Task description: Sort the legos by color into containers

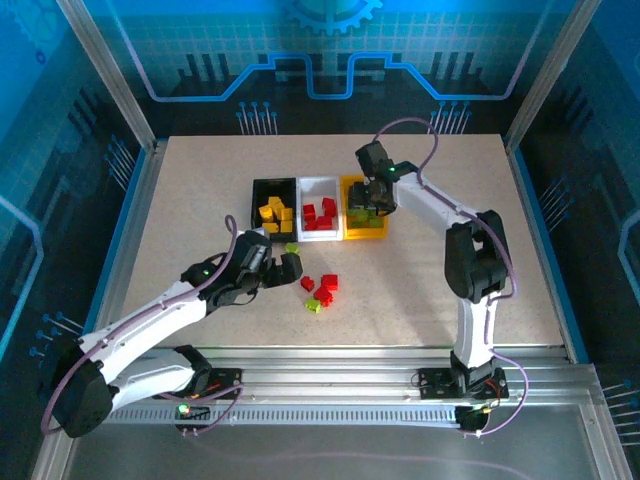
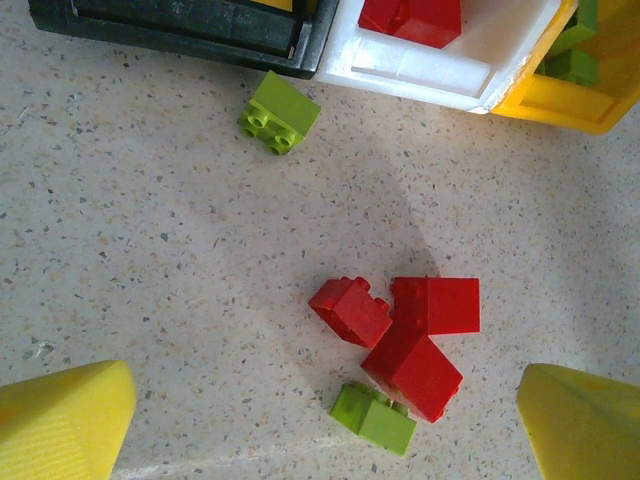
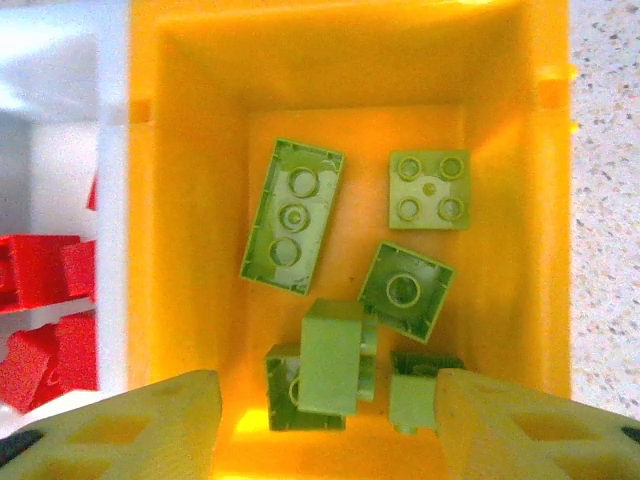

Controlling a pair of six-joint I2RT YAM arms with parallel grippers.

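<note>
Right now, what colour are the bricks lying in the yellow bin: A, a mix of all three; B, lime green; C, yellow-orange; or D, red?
B, since the right wrist view looks down into the yellow bin and the bricks in it are all lime green.

The table (image 1: 200, 230) is lit evenly and brightly from above, while the enclosure walls (image 1: 60, 120) are tinted blue. In the left wrist view a soft, broad shadow is cast over the speckled surface around the red bricks (image 2: 435, 305). The yellow bin (image 3: 190, 200) is rendered oversaturated, with glare on its floor, and the fingertips (image 3: 120, 430) below are blurred.
</note>
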